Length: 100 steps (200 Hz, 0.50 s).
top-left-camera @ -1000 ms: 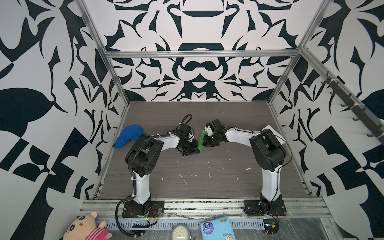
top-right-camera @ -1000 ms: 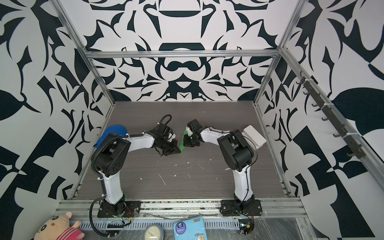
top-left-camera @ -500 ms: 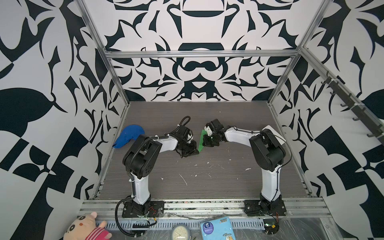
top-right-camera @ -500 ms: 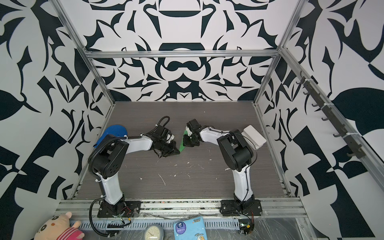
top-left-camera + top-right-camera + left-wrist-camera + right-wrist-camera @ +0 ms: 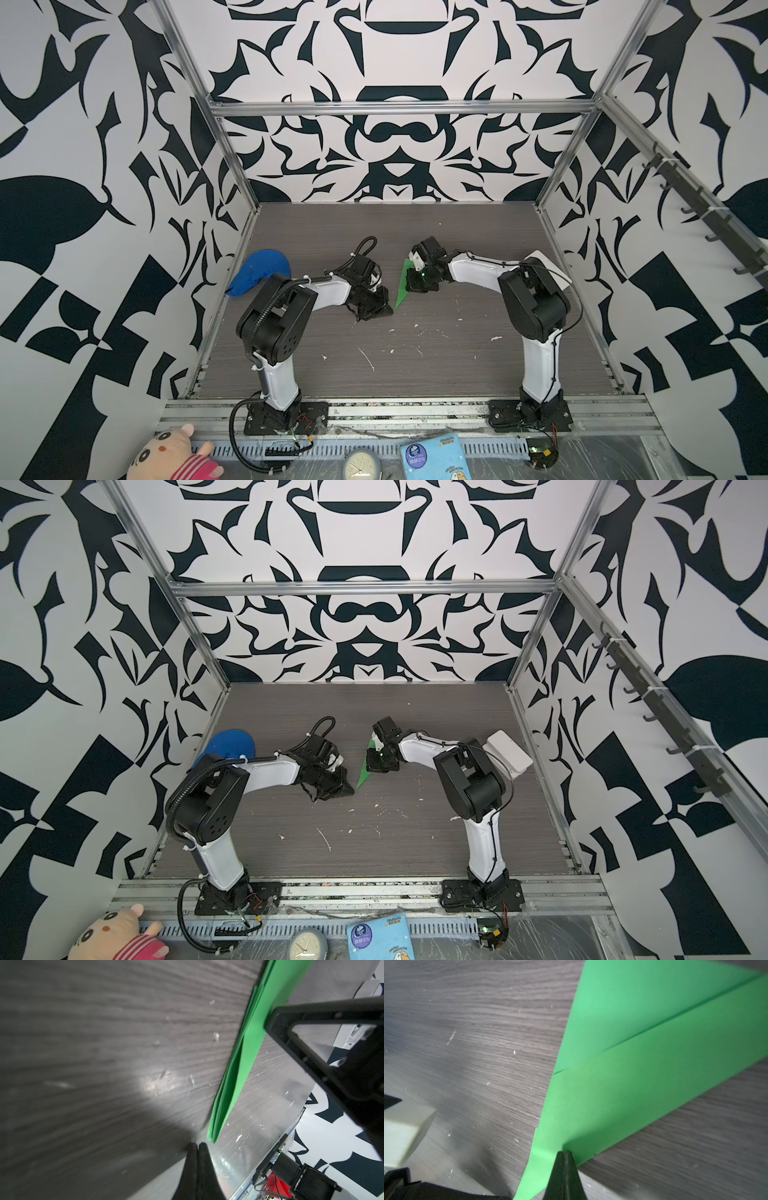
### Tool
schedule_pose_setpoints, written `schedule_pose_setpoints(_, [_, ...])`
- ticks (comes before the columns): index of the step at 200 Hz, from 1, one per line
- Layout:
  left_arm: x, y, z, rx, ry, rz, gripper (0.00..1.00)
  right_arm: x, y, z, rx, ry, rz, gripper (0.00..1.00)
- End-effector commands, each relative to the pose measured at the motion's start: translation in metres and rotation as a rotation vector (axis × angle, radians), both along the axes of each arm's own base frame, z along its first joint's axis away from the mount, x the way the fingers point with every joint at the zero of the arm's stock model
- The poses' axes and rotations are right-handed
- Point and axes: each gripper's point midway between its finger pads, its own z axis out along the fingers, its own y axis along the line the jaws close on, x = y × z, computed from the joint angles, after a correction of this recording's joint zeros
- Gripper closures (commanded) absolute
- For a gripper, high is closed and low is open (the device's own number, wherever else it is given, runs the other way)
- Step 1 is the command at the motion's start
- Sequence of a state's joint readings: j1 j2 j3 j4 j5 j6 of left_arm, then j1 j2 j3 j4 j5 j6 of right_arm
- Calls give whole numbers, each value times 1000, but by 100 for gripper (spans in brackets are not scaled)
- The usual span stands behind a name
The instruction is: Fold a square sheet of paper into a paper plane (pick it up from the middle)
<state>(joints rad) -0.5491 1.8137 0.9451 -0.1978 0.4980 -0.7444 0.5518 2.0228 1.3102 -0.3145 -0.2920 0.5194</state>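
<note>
The paper plane (image 5: 401, 286) lies at the middle of the table (image 5: 415, 365), a narrow green dart. In both top views it stretches between the two arms, sharp nose toward the front and the left arm, wide tail farther back beneath the right arm. In close on the right wrist view, the paper is flat on the grey wood grain with one long crease running down it. The right gripper (image 5: 564, 1154) has its jaws pressed together, tips planted on top of the paper near the wide end, resting on the sheet, not pinching it. Over to the left wrist view: the left gripper (image 5: 197, 1146) has its jaws together too, nothing between them, down at the table just beside the plane's nose with a sliver of wood showing between. From here the folded layers gape slightly along the near edge. Farther out, a blue cap (image 5: 259, 272) sits by the left wall and a white box (image 5: 509, 750) by the right wall behind the right arm. White scraps (image 5: 365, 357) dot the near table. Past the front rail there's a plush toy (image 5: 170, 457), a clock (image 5: 361, 467) and a blue packet (image 5: 432, 459).
</note>
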Motion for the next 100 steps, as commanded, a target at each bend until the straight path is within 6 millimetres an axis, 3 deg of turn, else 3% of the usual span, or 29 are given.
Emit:
schedule_pose_setpoints(1, [20,-11,34,-53,-98,-13,100,-15,-35,-38,-175,84,-34,100])
schedule_pose_setpoints(31, [45,-26,42,-84,-139,-4,100,-16,-34,-41,-172,92,-31,100])
schedule_pose_setpoints(100, [59,-34,15,-48,-103,19,100,-18,-32,-42,-161,97,-31,100])
